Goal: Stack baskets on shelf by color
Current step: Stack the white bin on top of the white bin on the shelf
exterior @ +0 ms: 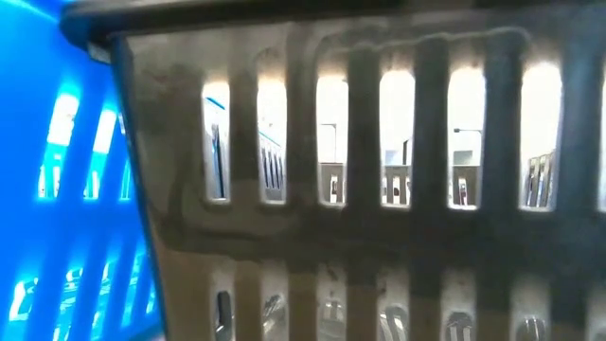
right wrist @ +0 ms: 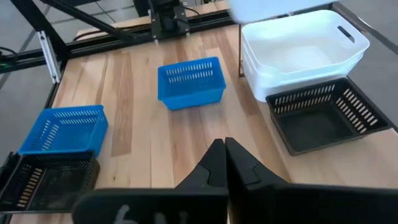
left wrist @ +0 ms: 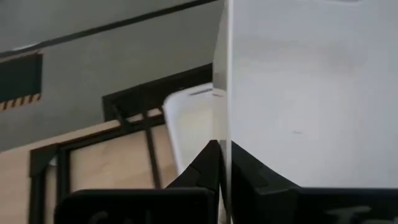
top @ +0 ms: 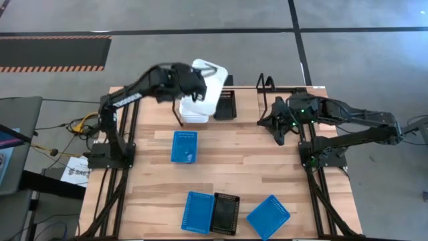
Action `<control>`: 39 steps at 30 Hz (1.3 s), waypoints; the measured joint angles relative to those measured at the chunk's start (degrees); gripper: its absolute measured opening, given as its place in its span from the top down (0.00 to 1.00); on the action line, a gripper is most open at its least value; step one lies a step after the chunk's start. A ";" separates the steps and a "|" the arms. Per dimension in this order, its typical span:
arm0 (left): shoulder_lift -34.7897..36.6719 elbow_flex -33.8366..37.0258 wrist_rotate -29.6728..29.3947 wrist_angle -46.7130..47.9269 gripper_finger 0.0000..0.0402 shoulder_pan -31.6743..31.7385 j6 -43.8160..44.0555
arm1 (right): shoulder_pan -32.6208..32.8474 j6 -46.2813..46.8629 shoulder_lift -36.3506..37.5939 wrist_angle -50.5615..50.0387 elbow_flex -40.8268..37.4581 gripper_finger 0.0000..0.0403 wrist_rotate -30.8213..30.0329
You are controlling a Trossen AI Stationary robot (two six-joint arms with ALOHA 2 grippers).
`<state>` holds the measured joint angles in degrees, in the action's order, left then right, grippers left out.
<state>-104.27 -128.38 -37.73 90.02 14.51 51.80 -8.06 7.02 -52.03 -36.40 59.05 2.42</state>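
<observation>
My left gripper (top: 196, 92) (left wrist: 225, 155) is at the table's far edge, shut on a white basket (top: 212, 72) held above a stack of white baskets (top: 198, 111) (right wrist: 298, 59). That stack rests by its bottom on the table, next to a black basket (top: 226, 104) (right wrist: 323, 118). A blue basket (top: 184, 146) (right wrist: 189, 81) sits on the table's middle. At the near edge lie a blue basket (top: 198, 212), a black one (top: 225, 213) and another blue one (top: 269, 216). My right gripper (top: 278, 128) (right wrist: 224, 152) is shut and holds nothing, above the table's right part. My left gripper pinches a thin side wall (left wrist: 227, 127) of the white basket between its two fingers, the wall seen edge-on between them. It comes from the table's left side. The basket is lifted clear and tilted, over the white stack (left wrist: 194, 124).
The low view is blocked by a black basket (exterior: 379, 189) and a blue one (exterior: 66, 208) right in front of the camera. The shelf's upright loops (top: 267, 84) stand at the far right. Bare wood lies between the middle blue basket and the near-edge baskets.
</observation>
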 joint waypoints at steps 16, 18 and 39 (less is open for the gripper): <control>-2.13 0.07 11.58 -1.41 1.00 15.19 -9.07 | 0.01 0.01 0.00 -0.07 0.04 1.00 -5.42; -3.06 0.07 11.85 -1.76 1.00 15.34 -9.96 | 0.01 0.00 0.00 -0.05 0.04 1.00 -5.54; -7.48 1.20 16.10 -4.60 1.00 19.99 -14.06 | 0.01 0.47 -0.01 -0.02 0.04 1.00 -5.99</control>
<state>-111.74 -127.17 -21.63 85.42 34.50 37.74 -8.05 7.49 -52.04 -36.42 59.09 -3.57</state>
